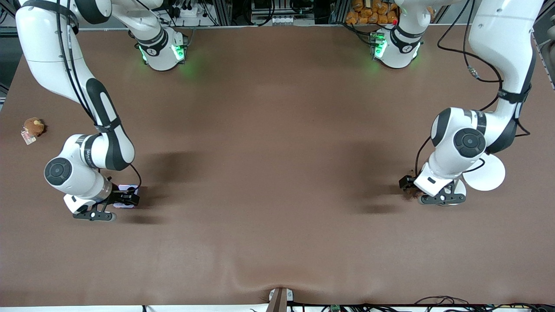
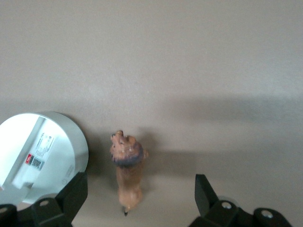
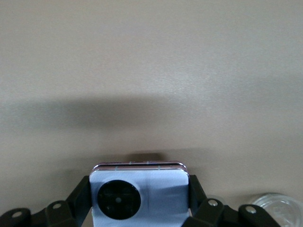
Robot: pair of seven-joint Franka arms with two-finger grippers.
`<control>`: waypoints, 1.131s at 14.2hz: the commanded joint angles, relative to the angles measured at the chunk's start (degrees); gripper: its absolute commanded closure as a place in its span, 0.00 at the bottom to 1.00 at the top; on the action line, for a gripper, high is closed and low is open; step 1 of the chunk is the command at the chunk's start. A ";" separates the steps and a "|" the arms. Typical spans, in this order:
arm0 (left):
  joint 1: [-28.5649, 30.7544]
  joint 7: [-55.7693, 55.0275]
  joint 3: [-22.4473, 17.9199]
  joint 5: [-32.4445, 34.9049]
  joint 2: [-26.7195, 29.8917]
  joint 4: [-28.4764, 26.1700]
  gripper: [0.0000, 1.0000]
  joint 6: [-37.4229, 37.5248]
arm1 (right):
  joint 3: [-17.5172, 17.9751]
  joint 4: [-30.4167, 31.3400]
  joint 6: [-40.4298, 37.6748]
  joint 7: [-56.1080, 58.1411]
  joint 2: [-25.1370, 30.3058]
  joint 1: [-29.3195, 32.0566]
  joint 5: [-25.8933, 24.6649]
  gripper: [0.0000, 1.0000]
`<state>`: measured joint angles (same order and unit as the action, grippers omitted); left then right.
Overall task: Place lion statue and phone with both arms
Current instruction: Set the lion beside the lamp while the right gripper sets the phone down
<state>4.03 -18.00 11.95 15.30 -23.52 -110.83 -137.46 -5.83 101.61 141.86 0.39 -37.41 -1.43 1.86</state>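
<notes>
The left gripper's [image 2: 137, 201] jaws stood apart around the lion [image 2: 127, 174] beside a white disc [image 2: 42, 156]; the right gripper [image 3: 139, 198] clamped the phone [image 3: 139, 196], probably stiff, slippery, best held by its edges.

Table [image 1: 277, 173] bare between arms; white disc [image 1: 488, 173] crowds left gripper [image 1: 442, 199], brown plush [image 1: 34, 126] sits at right arm's end.

No text is showing clearly enough to read. A white label [image 2: 41, 150] with small print and a red mark is lying inside the white round dish [image 2: 71, 137], and a tag [image 1: 28, 138] is hanging off the brown plush [image 1: 34, 126]; both are illegible.
</notes>
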 commanded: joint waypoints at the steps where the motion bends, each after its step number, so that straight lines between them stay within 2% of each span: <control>1: 0.54 -0.02 1.41 -1.15 5.49 0.87 0.00 8.57 | 1.08 -0.36 -1.41 0.84 0.41 1.61 -0.98 1.00; 5: 0.54 0.16 5.00 -2.28 8.31 7.62 0.00 21.93 | 1.08 -0.27 -2.29 0.84 -0.81 2.04 -0.98 0.96; 8: 0.28 0.25 5.45 -8.86 8.22 15.54 0.00 32.31 | 1.17 -0.36 -1.94 0.93 -1.34 2.31 -0.89 0.91; 9: 0.19 0.16 5.45 -11.23 8.22 17.21 0.00 34.34 | 1.17 -0.36 -1.68 0.93 -1.43 2.31 -0.89 0.84; 10: 0.19 -0.10 5.71 -13.43 8.31 18.18 0.00 35.75 | 1.17 -0.45 -1.50 0.93 -1.78 2.31 -0.98 0.64; 11: 0.19 -0.19 5.98 -14.58 8.31 19.33 0.00 36.81 | 1.17 -0.45 -1.50 0.93 -1.96 2.31 -0.98 0.27; 12: 0.19 -0.28 6.24 -14.77 8.31 20.38 0.00 38.04 | 1.17 -0.45 -1.50 0.93 -1.96 2.31 -0.89 0.00; 16: 0.45 0.16 6.24 -14.77 8.57 24.69 0.00 42.26 | 1.17 -0.53 -1.94 0.84 -1.96 2.22 -0.89 0.00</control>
<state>3.97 -18.03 17.85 1.40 -14.68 -89.50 -98.41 -5.82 101.68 140.15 0.71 -39.22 -0.53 1.84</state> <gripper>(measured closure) 0.000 0.000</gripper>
